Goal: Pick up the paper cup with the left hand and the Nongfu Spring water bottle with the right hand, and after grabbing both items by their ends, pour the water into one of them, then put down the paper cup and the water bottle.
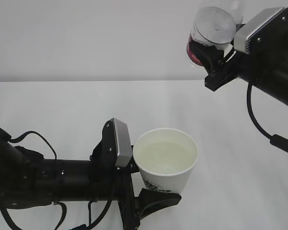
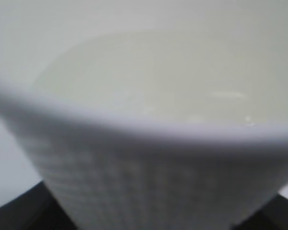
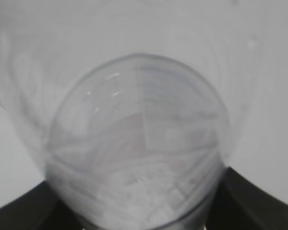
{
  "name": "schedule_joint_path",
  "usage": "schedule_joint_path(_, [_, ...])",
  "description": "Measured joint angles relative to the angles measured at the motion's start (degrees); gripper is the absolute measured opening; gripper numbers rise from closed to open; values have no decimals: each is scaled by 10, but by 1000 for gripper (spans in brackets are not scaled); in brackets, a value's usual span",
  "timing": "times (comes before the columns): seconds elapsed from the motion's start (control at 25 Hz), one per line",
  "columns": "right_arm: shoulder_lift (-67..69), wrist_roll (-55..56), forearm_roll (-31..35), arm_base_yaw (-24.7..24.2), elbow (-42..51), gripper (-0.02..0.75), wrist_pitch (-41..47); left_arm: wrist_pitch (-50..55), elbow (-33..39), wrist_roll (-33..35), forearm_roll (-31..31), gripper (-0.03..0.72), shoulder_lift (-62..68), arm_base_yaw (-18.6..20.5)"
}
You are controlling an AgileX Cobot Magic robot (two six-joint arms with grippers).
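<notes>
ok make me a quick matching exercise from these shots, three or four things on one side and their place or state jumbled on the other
Things:
1. white tapered paper cup
2. clear ribbed plastic bottle with red label
3. left black robot gripper
4. right black robot gripper

States:
A. raised high at upper right, base down
B. low at the front, closed on the cup's lower part
C. upright, holding pale liquid well up the inside
D. up at upper right, clamped around the red label

Pairs: 1-C, 2-A, 3-B, 4-D
</notes>
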Motion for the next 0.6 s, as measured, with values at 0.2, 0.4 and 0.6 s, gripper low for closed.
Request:
schedule_joint_path(0.2, [0, 11, 22, 0, 0, 476, 0, 0, 0, 0, 0, 546, 0, 0])
schedule_joint_path(0.4, [0, 21, 45, 0, 0, 476, 21, 0, 0, 0, 0, 546, 0, 0])
schedule_joint_path(0.6, [0, 24, 79, 0, 0, 476, 50, 0, 0, 0, 0, 546, 0, 0])
